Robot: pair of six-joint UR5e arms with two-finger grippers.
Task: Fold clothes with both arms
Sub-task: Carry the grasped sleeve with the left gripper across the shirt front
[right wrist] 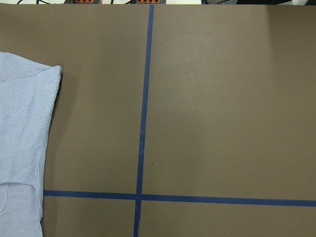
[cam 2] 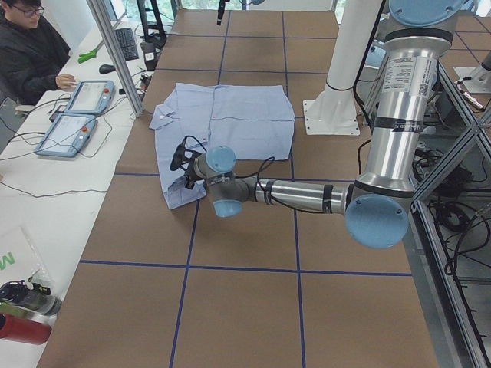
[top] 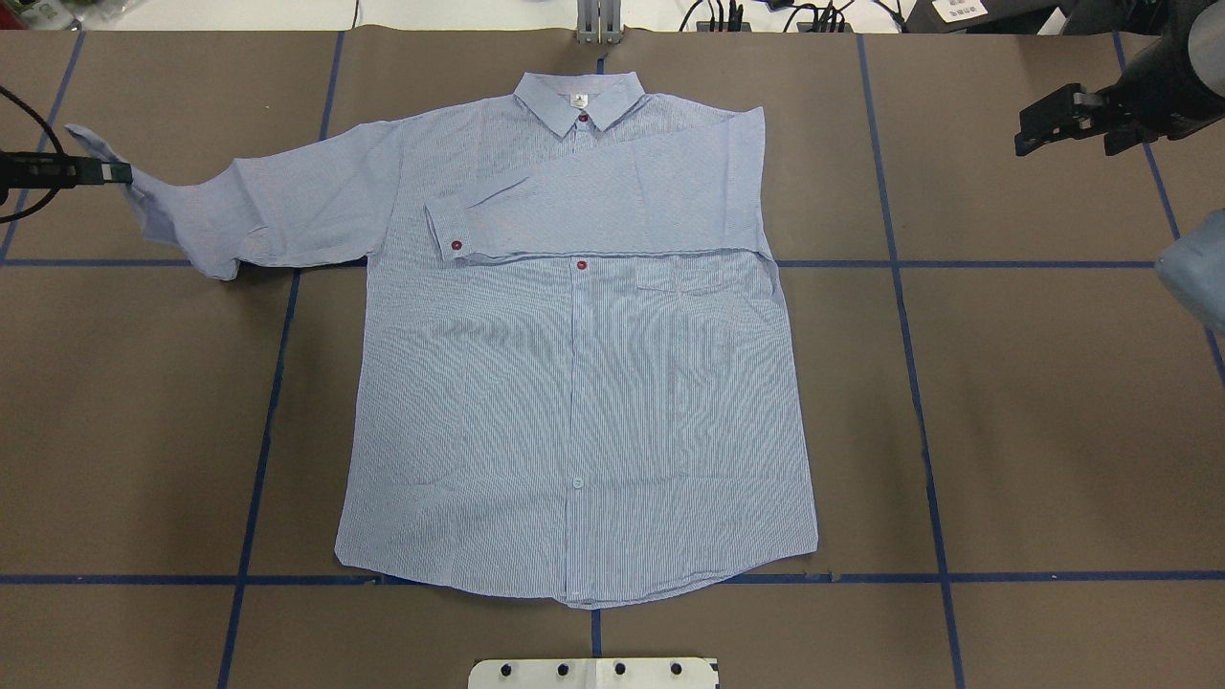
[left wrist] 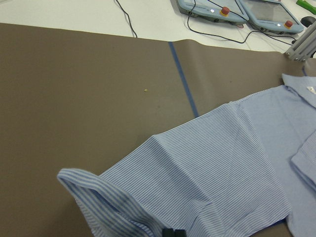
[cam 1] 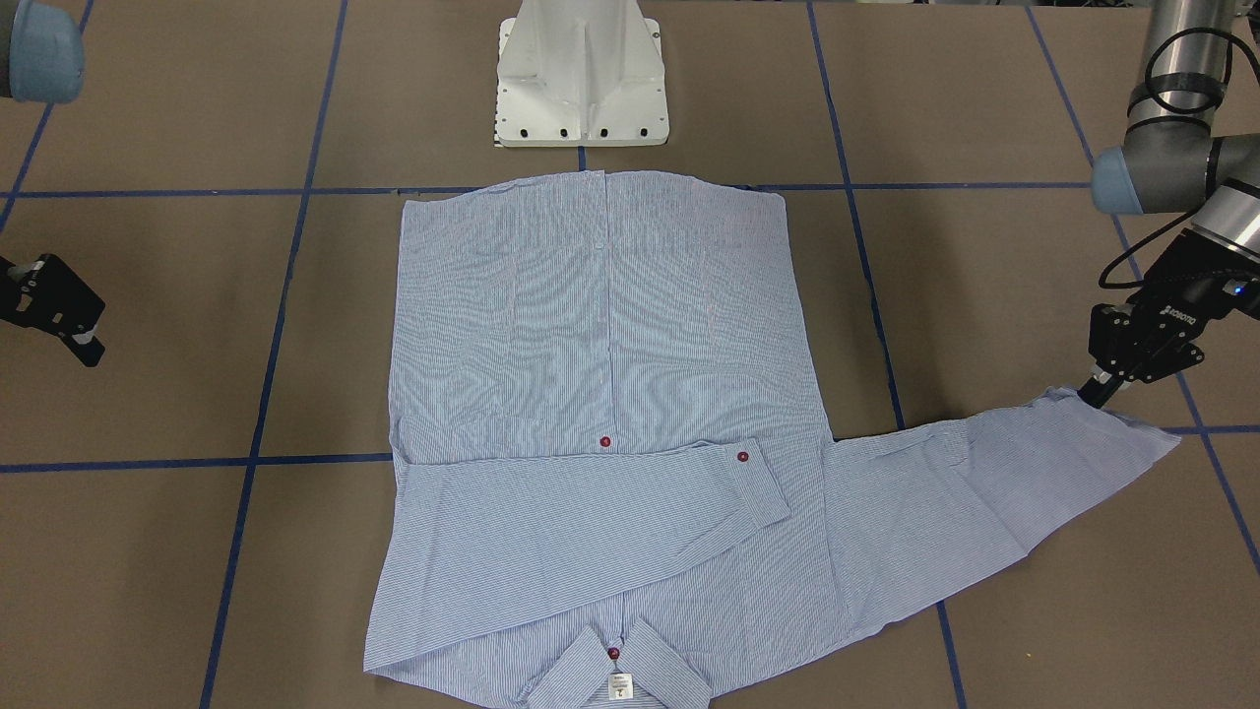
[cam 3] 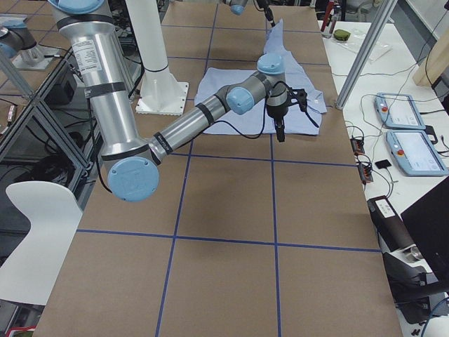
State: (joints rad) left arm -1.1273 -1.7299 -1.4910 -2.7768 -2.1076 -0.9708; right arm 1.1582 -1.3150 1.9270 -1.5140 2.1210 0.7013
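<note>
Silver-grey tubular left arm (cam 2: 307,195) and right arm (cam 3: 184,128), light-blue joint caps (cam 2: 376,221), black cables (cam 1: 1188,108), white pedestal base (cam 1: 583,74).

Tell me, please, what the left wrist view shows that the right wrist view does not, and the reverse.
Only the left wrist view: the outstretched sleeve with its cuff curled upward, the collar, and control pendants on a white surface beyond the table. Only the right wrist view: a crossing of two blue tape lines. Both: part of the striped shirt, the brown table cover and some blue tape.
</note>
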